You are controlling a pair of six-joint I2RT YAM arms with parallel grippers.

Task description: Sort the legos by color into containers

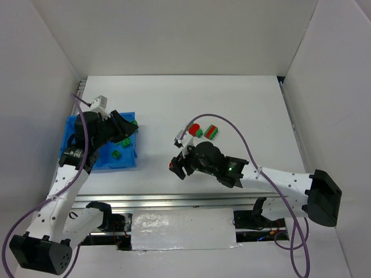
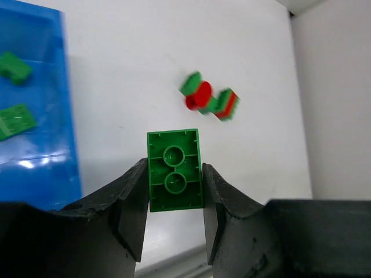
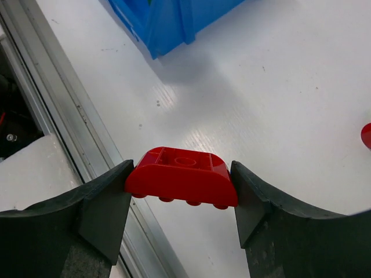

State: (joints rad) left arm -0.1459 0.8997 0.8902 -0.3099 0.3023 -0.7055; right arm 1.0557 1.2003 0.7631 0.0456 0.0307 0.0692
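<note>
From above, the left gripper (image 1: 128, 128) is hanging over the far right corner of the blue bin (image 1: 87, 165). Its jaws are reading too dark against the arm to tell how they are standing. Two green legos (image 1: 116, 154) are lying inside the bin, but I cannot tell which compartment is holding them. To the right of the bin, over the white table (image 1: 249, 110), the right gripper (image 1: 175, 167) is hovering low with a red brick (image 1: 172, 167) showing at its tip. Farther right, a cluster of red and green legos (image 1: 203, 131) is sitting well apart from the bin. In the left wrist view, the left gripper (image 2: 174, 194) is pinching a green brick (image 2: 174, 168) by its long sides, with the hollow underside facing the camera, just right of the bin's wall (image 2: 64, 116). The cluster is showing blurred beyond it. In the right wrist view, the right gripper (image 3: 181, 194) is clamping the red brick (image 3: 181, 174), a curved-top piece, by its two ends, with the bin's corner (image 3: 168, 23) lying well apart.
</note>
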